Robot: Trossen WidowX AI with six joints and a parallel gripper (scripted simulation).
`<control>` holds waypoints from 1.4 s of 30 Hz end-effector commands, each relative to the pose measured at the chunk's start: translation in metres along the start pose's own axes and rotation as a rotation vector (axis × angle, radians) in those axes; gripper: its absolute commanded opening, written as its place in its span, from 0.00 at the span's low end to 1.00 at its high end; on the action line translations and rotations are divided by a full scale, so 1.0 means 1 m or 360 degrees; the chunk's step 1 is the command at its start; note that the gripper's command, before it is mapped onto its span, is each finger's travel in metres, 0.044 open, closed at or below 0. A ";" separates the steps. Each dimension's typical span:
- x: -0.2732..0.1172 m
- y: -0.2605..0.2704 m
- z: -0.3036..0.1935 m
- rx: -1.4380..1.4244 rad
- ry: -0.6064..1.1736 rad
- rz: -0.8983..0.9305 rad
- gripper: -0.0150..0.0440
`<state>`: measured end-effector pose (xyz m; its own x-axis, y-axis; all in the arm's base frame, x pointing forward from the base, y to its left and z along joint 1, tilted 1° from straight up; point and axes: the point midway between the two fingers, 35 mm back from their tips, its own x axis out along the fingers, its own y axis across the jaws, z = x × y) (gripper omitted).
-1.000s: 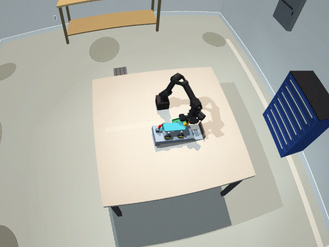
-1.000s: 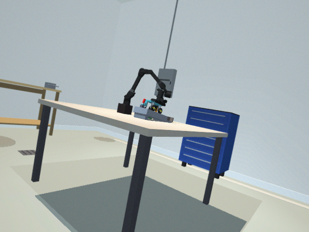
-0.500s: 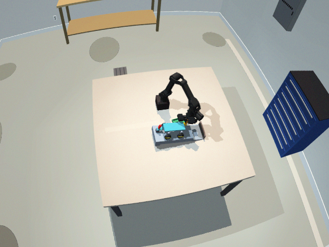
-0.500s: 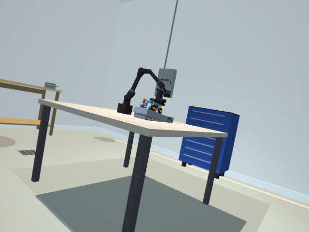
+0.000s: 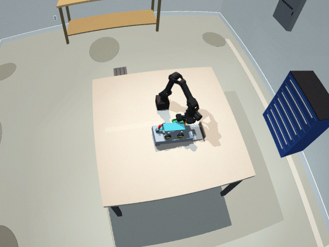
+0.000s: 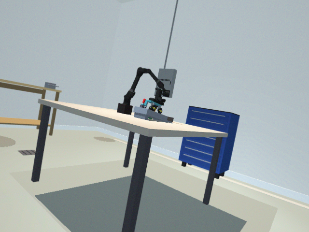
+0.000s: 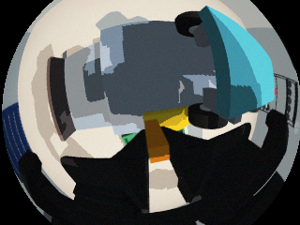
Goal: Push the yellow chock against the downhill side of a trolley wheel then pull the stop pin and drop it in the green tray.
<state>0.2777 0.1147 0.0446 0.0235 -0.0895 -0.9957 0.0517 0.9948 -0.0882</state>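
Note:
The cyan trolley stands on the grey ramp. The red-headed stop pin is at its uphill end. My gripper is shut on the orange handle of the yellow chock. In the wrist view the chock is at the ramp's tray-side edge, beside the downhill side of a black wheel. Whether they touch, and whether its base rests on the ramp, I cannot tell. The green tray is partly hidden beside the ramp.
A dark end plate stands across the ramp's low end. The arm's base is on the table behind the ramp. A blue drawer cabinet stands on the floor beyond the table.

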 end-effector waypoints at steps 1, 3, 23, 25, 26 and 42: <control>0.000 0.000 0.000 0.0001 0.0000 -0.0002 0.25; 0.000 0.000 0.000 0.0001 0.0000 -0.0002 0.25; -0.018 0.000 -0.001 0.0001 -0.0006 -0.0010 0.58; -0.024 0.000 -0.002 0.0001 -0.0008 -0.0012 0.58; -0.027 0.000 -0.002 0.0001 -0.0008 -0.0012 0.58; -0.051 0.001 -0.002 -0.0005 0.0002 -0.0009 0.75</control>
<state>0.2748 0.1208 0.0964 0.0226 -0.0949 -0.9952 0.0485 0.9944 -0.0937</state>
